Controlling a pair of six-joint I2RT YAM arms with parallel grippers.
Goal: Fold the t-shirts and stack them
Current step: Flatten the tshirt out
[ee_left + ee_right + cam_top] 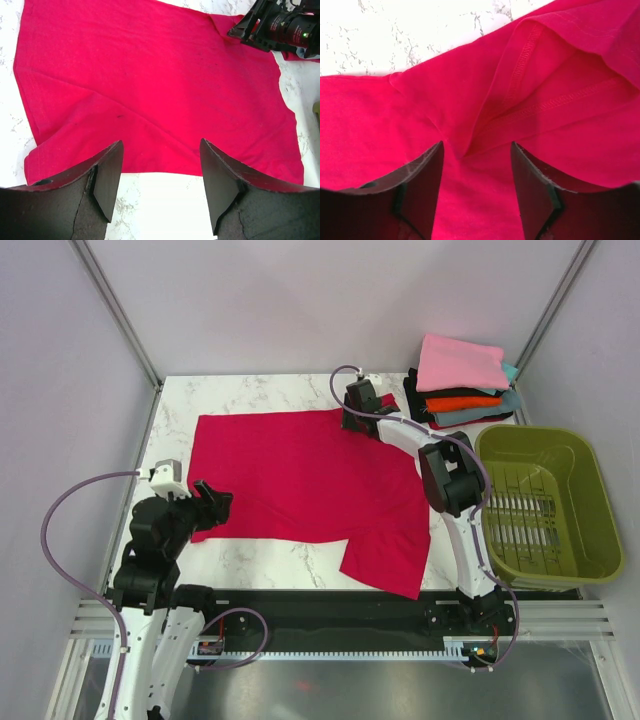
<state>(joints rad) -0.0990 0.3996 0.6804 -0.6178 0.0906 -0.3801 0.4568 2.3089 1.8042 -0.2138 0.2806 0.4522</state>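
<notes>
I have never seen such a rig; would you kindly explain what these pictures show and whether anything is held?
Two robot arms stand at a marble-patterned table. One picture looks down from above; the other two come from a camera on each wrist. A large crimson-red cloth t-shirt lies spread out, with a stack of folded t-shirts and an olive-green plastic basket beside it. The left pincer is open, holding nothing; the right pincer stands open astride a raised fold, not gripping it.

Basket [598, 520], olive-green plastic, slatted bottom, open side up, standing at the right side of the table; table [250, 390], white marble-pattern top, grey veining; walls [300, 300], plain pale lilac, left, far and right; two silver metal posts [117, 310] at the far corners.
</notes>
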